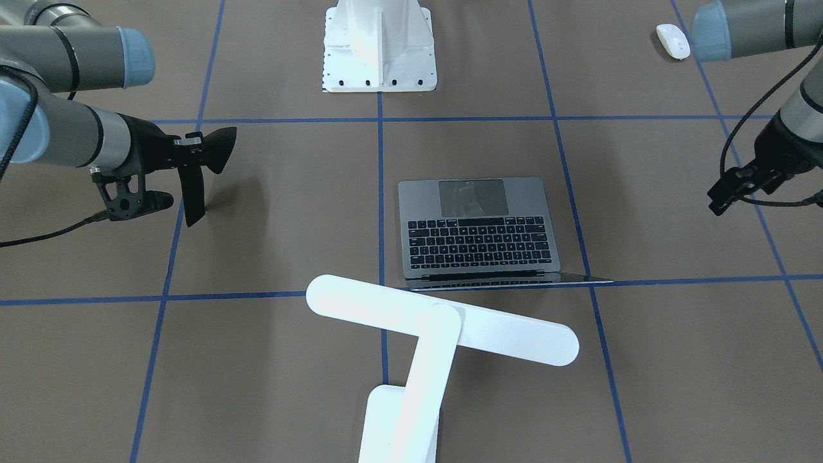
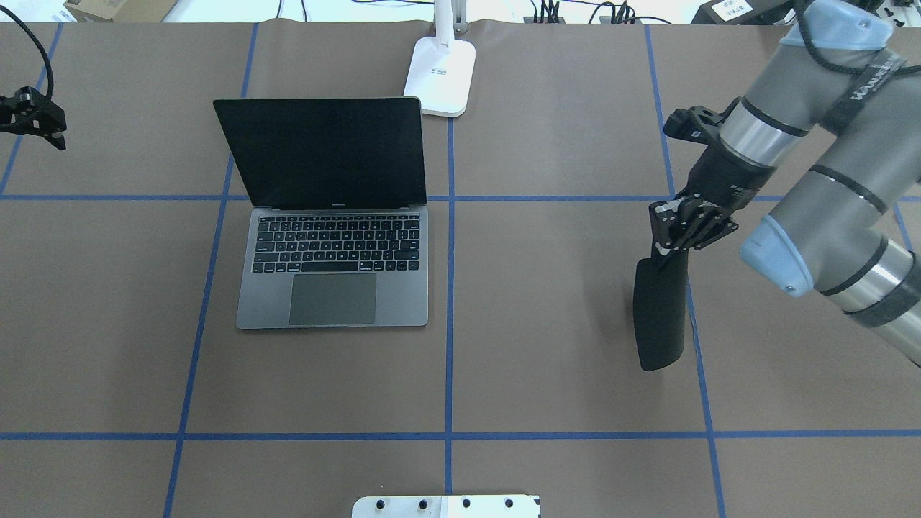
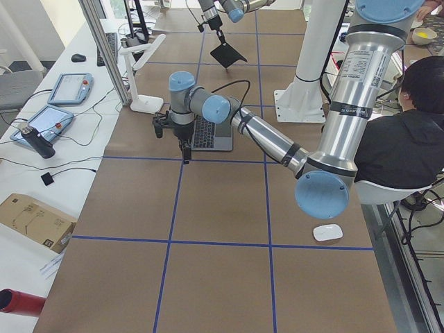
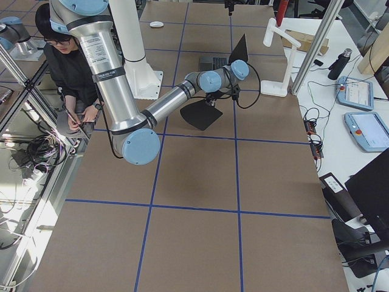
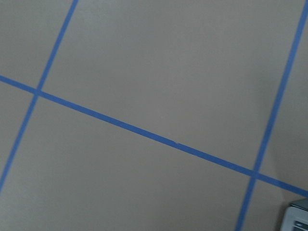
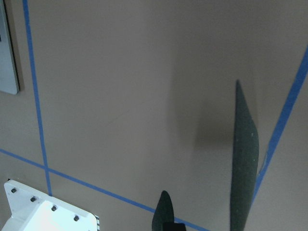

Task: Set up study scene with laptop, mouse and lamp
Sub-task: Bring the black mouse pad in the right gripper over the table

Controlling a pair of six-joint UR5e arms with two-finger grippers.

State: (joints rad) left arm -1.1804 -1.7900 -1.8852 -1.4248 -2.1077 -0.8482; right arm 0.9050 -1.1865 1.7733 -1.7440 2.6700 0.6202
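Note:
The dark-grey laptop [image 2: 331,288] stands open left of the table's middle, its screen toward the far edge; it also shows in the front view [image 1: 479,228]. The white lamp [image 1: 437,328] stands behind the laptop, its base [image 2: 440,75] at the far edge. The white mouse [image 1: 672,40] lies near the robot's side, by the left arm; it also shows in the left side view [image 3: 327,232]. My right gripper [image 2: 680,241] is shut on a black square mat [image 2: 658,316], which hangs edge-down above the table. My left gripper [image 2: 43,126] looks open and empty, left of the laptop.
The white bolted pedestal [image 1: 379,51] stands at the robot's side of the table. Blue tape lines [image 2: 450,288] cross the brown tabletop. An operator [image 3: 409,132] sits beside the table. The right wrist view shows the mat [image 6: 244,154] edge-on and the pedestal's corner [image 6: 43,211].

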